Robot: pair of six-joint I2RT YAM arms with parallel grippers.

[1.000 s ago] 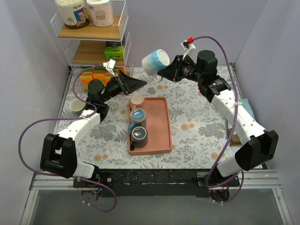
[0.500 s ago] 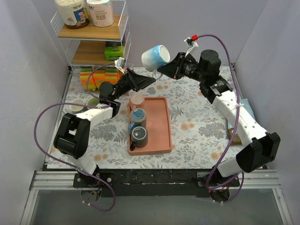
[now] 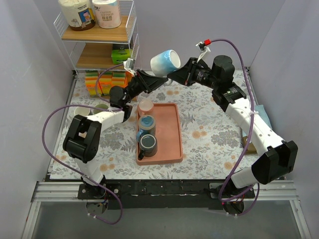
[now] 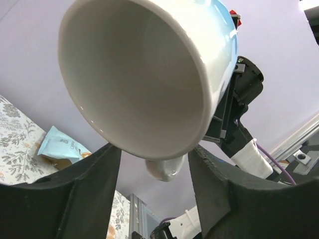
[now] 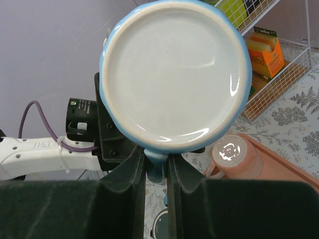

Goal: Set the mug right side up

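A blue and white mug (image 3: 165,62) hangs in the air above the back of the table, lying on its side with its mouth toward the left arm. My right gripper (image 3: 174,76) is shut on its handle (image 5: 155,167); its base (image 5: 174,72) fills the right wrist view. My left gripper (image 3: 160,83) is open just below and left of the mug. In the left wrist view the mug's open mouth (image 4: 134,74) looms above my spread fingers (image 4: 79,199), the handle (image 4: 164,168) showing between them without contact.
A pink tray (image 3: 169,137) in the middle of the table holds a pink cup (image 3: 145,106), a blue cup (image 3: 146,123) and a dark cup (image 3: 148,143). A wire shelf (image 3: 99,40) stands at the back left. A green cup (image 3: 101,106) and a white cup (image 3: 79,110) sit at the left.
My left arm has swung up and rightward until its open gripper sits just under the mug. My right gripper has tilted the mug slightly more sideways and held its place.
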